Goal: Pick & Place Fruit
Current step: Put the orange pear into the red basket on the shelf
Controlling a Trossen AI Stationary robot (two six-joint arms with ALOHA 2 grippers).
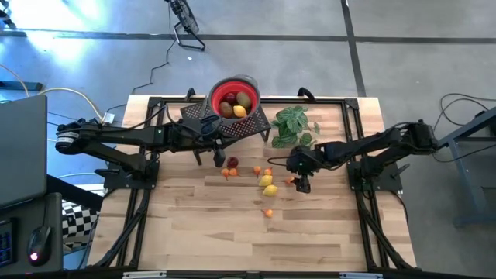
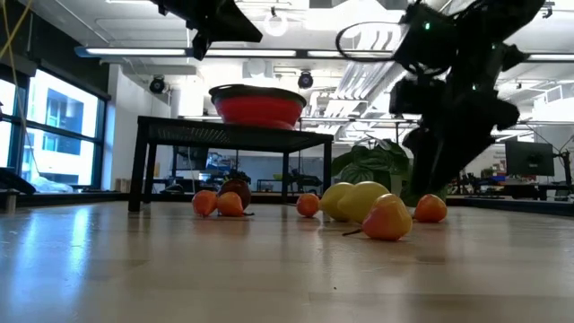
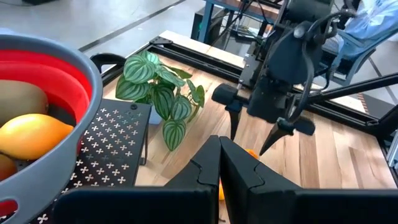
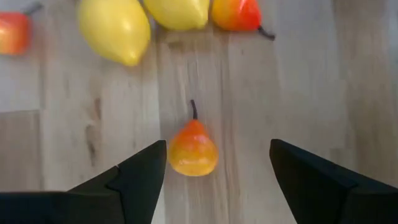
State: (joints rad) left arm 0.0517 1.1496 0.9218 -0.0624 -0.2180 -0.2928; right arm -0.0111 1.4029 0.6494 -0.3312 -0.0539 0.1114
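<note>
right gripper [image 4: 217, 165] jaws wide apart around small orange pear [image 4: 193, 149]; left jaws clenched.

No text, label, brand, number or sign can be read in any of the views; the pale wooden slatted tabletop [image 1: 232, 225] is unmarked; the red collapsible bowl with the grey rim [image 1: 235, 97], upper centre of the high view, carries no lettering; the black perforated metal stand [image 3: 112, 146] shows only cross-shaped cut-outs.
</note>
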